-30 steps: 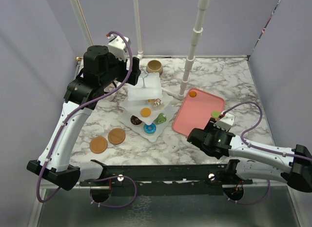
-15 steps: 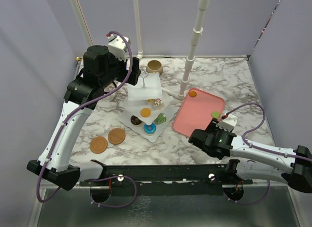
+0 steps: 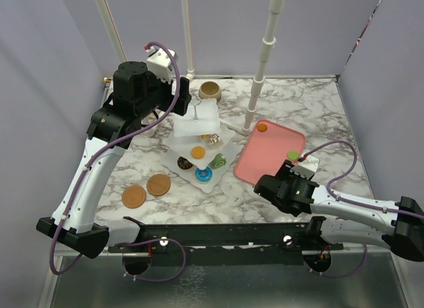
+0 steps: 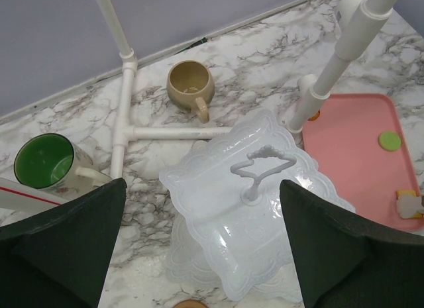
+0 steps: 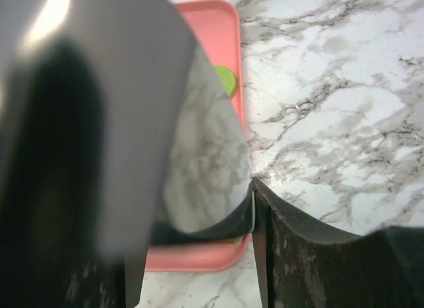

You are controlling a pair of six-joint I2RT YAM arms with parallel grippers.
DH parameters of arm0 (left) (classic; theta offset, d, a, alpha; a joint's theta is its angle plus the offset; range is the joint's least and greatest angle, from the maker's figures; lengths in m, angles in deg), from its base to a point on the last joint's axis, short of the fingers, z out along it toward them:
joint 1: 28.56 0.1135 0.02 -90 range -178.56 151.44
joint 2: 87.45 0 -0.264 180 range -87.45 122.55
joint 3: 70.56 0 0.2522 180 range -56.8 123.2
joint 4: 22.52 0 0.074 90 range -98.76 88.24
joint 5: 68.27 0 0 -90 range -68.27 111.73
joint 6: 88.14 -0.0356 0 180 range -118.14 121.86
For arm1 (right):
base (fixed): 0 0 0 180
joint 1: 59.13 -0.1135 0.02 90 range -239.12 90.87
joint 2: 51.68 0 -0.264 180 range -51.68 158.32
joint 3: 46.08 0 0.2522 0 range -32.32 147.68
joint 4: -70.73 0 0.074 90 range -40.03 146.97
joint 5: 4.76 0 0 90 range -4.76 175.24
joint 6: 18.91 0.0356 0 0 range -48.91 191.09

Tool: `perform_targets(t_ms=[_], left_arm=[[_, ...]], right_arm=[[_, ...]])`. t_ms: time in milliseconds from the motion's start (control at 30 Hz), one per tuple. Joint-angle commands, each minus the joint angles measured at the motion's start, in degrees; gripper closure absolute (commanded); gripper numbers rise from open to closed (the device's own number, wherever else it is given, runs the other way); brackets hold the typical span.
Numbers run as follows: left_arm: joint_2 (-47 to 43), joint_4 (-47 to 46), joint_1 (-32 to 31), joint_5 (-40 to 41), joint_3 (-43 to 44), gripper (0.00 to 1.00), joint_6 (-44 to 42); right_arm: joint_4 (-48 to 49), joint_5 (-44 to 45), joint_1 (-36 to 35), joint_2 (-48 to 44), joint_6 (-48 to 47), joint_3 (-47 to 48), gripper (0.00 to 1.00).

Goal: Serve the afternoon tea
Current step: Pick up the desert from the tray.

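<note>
On bench [image 3: 318,109]: stand [image 3: 199,119] centre-left, tray [image 3: 271,155] right of it, apart. Above stand top, left tool [image 4: 202,184] spread wide, holding nothing. Low at tray's near-right corner, right tool [image 3: 278,183]; metal strip [image 5: 132,89] against it, grip cannot tell. On tray, green pastry [image 3: 292,154] just far of right tool; right arm nearer.

Table [image 3: 311,109], stand [image 4: 245,208], tray [image 3: 275,152], tan mug [image 4: 190,83], green-lined mug [image 4: 43,163]

Pipe post [image 3: 265,56] between stand [image 3: 197,120] and tray [image 3: 266,160]
</note>
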Motion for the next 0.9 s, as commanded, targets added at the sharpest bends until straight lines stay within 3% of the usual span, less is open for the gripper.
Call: perform_targets(t_ms=[0,200,333,867], left_arm=[[-0.75,0.40,0.38,-1.08,1.66,0.01,0.24],[-1.09,0.40,0.39,-0.68,1.94,0.01,0.21],[-1.25,0.58,0.39,-0.48,1.87,0.01,0.19],[-1.52,0.66,0.36,-0.88,1.55,0.01,0.26]], right_arm=[[15.49,-3.46,0.20,-0.12,-9.03,-2.59,0.44],[31.31,-4.09,0.28,1.76,-22.29,-1.67,0.43],[36.98,-5.23,0.91,2.08,-26.89,-1.32,0.43],[30.44,-5.68,2.14,-2.77,-26.14,-4.22,0.40]])
